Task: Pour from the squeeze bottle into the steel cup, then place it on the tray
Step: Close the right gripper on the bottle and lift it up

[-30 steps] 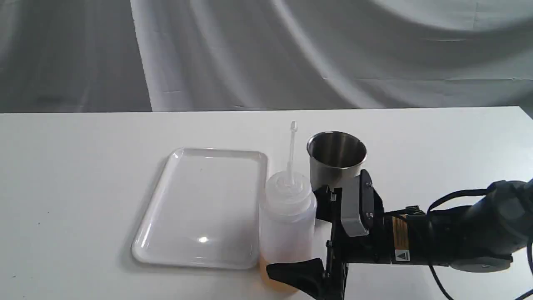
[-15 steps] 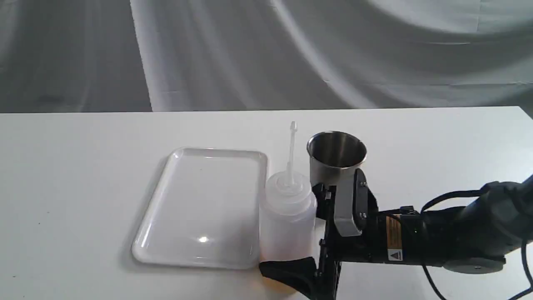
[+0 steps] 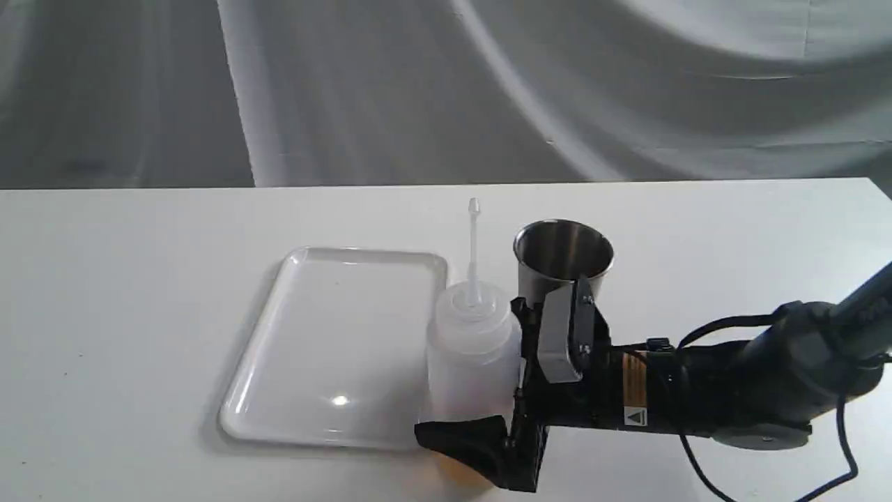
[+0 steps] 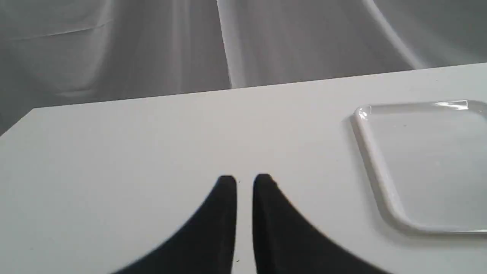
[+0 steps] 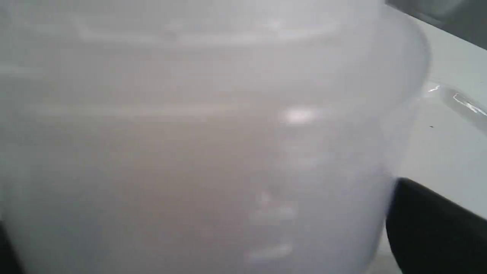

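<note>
The squeeze bottle point(image 3: 474, 348) stands upright between the tray point(image 3: 334, 348) and the steel cup point(image 3: 563, 261), amber liquid at its base. My right gripper point(image 3: 470, 380) comes in from the right, low over the table, and straddles the bottle's lower body. It looks open, one finger point(image 3: 460, 436) in front and the other hidden behind. In the right wrist view the bottle point(image 5: 209, 144) fills the picture, with a finger point(image 5: 430, 224) at its side. My left gripper point(image 4: 244, 180) is shut and empty over bare table, left of the tray point(image 4: 380, 179).
The white table point(image 3: 139, 314) runs wide to the left and behind the objects. A grey draped cloth point(image 3: 446, 90) forms the backdrop past the far edge. The right arm's black body and cables point(image 3: 732, 390) lie low across the front right.
My right gripper slid left so its fingers now reach further around the bottle. The bottle shifted slightly left and its nozzle strap leaned left. The cup and tray stayed put.
</note>
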{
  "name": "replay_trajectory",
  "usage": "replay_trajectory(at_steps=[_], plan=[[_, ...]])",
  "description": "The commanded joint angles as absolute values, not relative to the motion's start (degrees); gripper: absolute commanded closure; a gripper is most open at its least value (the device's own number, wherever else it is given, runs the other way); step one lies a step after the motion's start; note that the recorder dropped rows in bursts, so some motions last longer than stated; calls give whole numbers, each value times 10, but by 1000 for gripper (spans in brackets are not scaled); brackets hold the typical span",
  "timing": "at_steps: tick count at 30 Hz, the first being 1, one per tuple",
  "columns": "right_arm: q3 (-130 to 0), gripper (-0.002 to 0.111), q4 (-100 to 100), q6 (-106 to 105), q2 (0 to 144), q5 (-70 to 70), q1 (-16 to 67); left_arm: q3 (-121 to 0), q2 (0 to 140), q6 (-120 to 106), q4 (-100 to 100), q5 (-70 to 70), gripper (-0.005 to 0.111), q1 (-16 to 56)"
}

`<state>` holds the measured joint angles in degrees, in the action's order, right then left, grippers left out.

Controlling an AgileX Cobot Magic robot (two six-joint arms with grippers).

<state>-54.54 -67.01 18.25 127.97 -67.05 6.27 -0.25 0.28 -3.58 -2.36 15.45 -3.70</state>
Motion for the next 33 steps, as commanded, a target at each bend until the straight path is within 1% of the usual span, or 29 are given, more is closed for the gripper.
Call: replay_trajectory(at_steps=[1, 3, 5, 8, 9, 11, 12, 15, 25, 33], plan=[[-548, 11, -665, 183, 1284, -680, 68, 0, 0, -35, -23, 152, 98, -33], [-548, 13, -665, 183, 1284, -680, 68, 0, 0, -35, -23, 152, 98, -33], [-548, 18, -665, 181, 1284, -685, 68, 0, 0, -35, -23, 152, 98, -33], [-548, 31, -664, 180, 1284, -687, 68, 0, 0, -35, -23, 152, 98, -33], [-548, 38, -664, 180, 1284, -687, 68, 0, 0, -35, -23, 152, 98, -33], [-548, 47, -664, 180, 1284, -687, 68, 0, 0, -35, -23, 152, 98, -33], [-548, 53, -664, 180, 1284, -687, 68, 0, 0, -35, -23, 152, 98, -33], [-548, 61, -664, 180, 1284, -687, 68, 0, 0, -35, -23, 152, 98, -33], [-548, 65, -669, 178, 1283, -700, 68, 0, 0, -35, -23, 152, 98, -33], [-547, 65, -696, 182, 1254, -700, 68, 0, 0, -35, -23, 152, 98, -33]])
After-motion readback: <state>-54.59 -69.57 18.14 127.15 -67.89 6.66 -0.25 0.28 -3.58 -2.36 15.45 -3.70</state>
